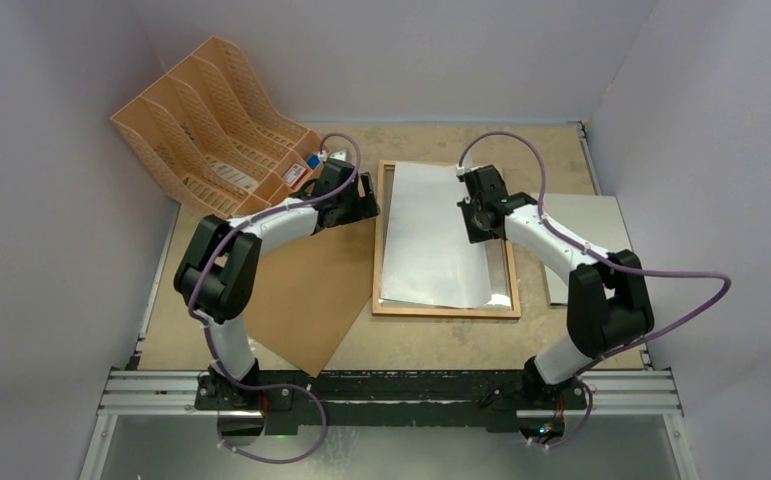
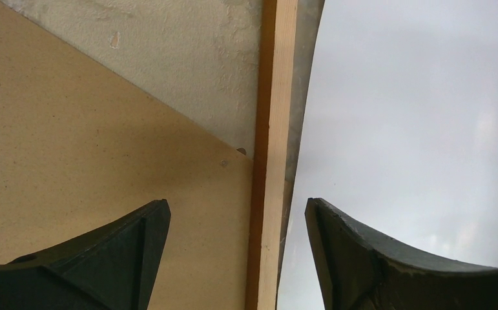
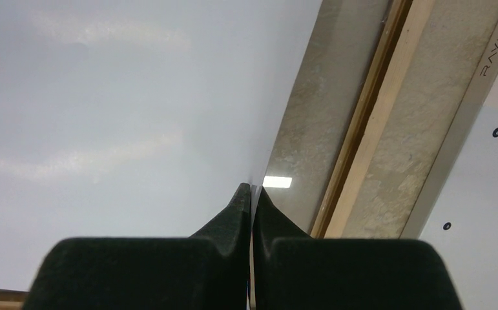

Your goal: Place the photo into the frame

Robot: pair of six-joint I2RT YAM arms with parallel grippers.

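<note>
white-backed rectangular paper photo (image 1: 431, 235) lies over thin brown wooden frame (image 1: 446, 312), looks unseated; right gripper (image 3: 251, 190) clamped on photo's edge; left gripper (image 2: 238, 210) jaws apart

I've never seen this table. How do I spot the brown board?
Find the wooden frame in the middle of the table. Right beside its left side lies the brown board, flat and turned askew. It is plain tan all over, unlike the white photo in the frame and the pale grey sheet on the frame's other side.
</note>
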